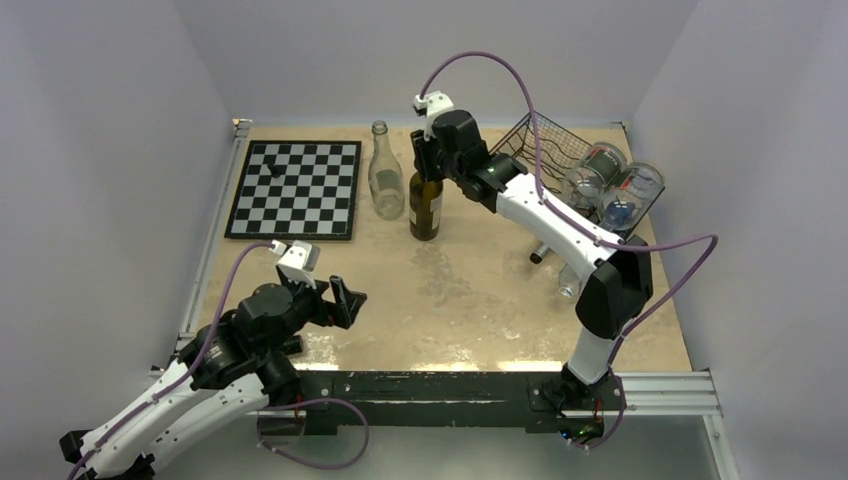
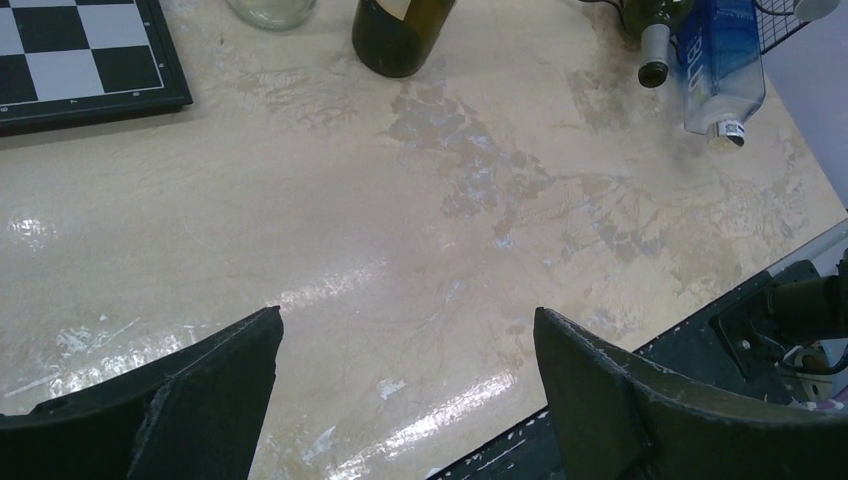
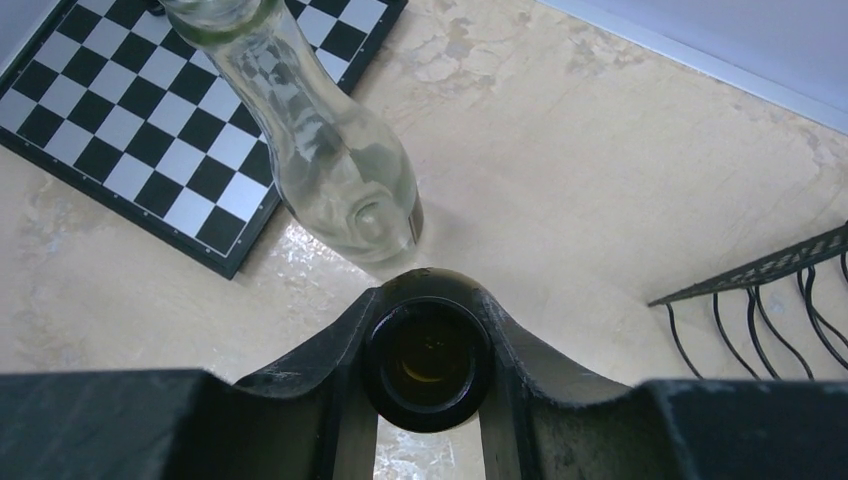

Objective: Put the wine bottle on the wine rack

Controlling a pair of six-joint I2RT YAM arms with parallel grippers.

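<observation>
**Right end effector clamped on the wine bottle's neck; rack not yet reached**

Your right end effector (image 1: 427, 158) is closed round the neck of the dark wine bottle (image 1: 425, 205), which stands upright at centre top of the overhead view. It is just right of a clear empty bottle (image 1: 384, 185) and beside the chessboard (image 1: 295, 188). The right wrist view looks straight down into the bottle's mouth, with a finger cupped on each side just under the lip. Taking it by the neck from the side looks deliberate, because it leaves the body free to be laid into the wire waves of the wine rack (image 1: 545, 140) at the upper right.

Your left end effector (image 2: 405, 335) hangs low at the lower left with its jaws spread wide and nothing between them. It seems parked well out of the right arm's way.

Be cautious about what you cannot see:

- **Bottle base:** it appears to rest on the worktop (image 1: 470, 300), but neither wrist view confirms this.
- **Rack:** the right arm covers much of it. It already holds at least two bottles (image 1: 620, 178), so a free cradle is hard to pick out.
- **Chessboard:** a small dark thing sits on it, too small to identify.
</observation>
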